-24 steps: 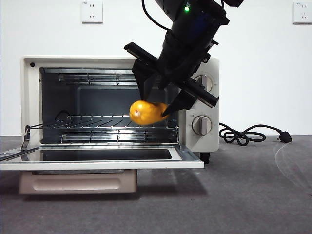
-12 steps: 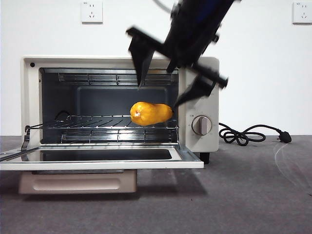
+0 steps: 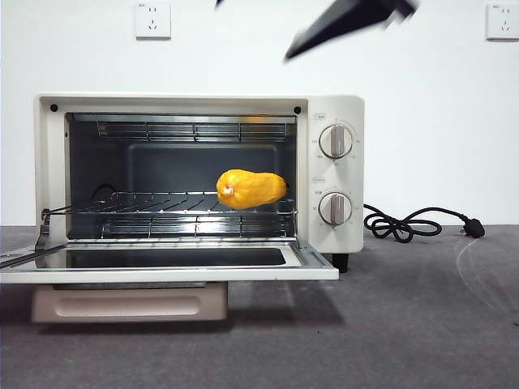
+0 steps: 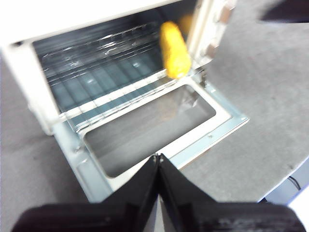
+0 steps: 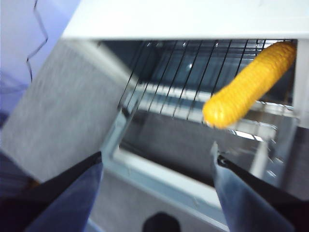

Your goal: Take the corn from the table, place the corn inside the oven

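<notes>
On the wire rack (image 3: 162, 212) inside the oven (image 3: 328, 166): the corn (image 3: 250, 188), lying on its side at the right end of the cavity, close to the right inner wall, pale stub end toward the near side, touched by neither gripper. Seen also from the left wrist (image 4: 175, 49) and the right wrist (image 5: 248, 84), resting on the rack bars with its near end over the front edge of the rack. Oven door (image 3: 170, 263) dropped fully open, flat toward the near side, glass window facing up, beige handle (image 3: 130, 302) below its front edge. Two round knobs (image 3: 336, 141) one above the other on the right panel. Right of the oven, a black cord (image 3: 405, 223) coiled on the table (image 3: 422, 324), plug at the far right. On the white wall behind, two sockets (image 3: 152, 18), one upper left and one upper right. Right gripper (image 5: 157, 164) spread wide, holding nothing, in front of and above the open oven mouth, corn well apart from both jaws; in the front view only as a blurred black shape (image 3: 349, 20) along the top edge, above the oven. Left gripper (image 4: 158, 159) pressed tight together with nothing between the jaws, held high on the near side, looking down on the open door and the rack.
</notes>
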`<state>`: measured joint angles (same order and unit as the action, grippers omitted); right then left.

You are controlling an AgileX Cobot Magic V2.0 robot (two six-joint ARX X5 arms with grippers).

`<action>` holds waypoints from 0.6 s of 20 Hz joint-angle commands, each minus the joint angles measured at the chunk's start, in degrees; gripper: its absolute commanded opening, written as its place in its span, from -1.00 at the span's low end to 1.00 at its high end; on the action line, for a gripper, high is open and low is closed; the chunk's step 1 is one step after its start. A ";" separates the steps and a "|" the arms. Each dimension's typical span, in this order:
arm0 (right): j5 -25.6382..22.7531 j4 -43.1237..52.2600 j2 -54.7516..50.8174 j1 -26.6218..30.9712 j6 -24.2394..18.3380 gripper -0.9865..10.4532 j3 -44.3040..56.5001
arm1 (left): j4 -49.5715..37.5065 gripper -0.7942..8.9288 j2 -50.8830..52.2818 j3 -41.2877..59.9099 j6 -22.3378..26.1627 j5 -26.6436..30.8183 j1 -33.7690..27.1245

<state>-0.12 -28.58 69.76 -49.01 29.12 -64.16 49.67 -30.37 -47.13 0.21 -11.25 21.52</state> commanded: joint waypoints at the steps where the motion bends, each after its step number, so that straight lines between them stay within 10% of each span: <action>1: -1.42 -6.23 -4.59 -0.15 -6.69 -0.23 0.15 | -1.16 -0.85 -1.42 0.35 0.46 -0.28 -0.22; 6: -4.61 -17.20 -13.03 -0.13 -12.81 -0.87 0.15 | -1.55 -0.85 -4.39 0.35 0.83 1.25 -0.68; 12: -5.05 -27.56 -20.55 -0.13 -13.29 -0.85 0.15 | -3.98 -0.85 -8.61 0.52 1.38 -0.55 -4.26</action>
<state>-4.78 -55.92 49.54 -49.10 16.75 -64.16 46.39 -38.52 -47.13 0.86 -11.29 17.78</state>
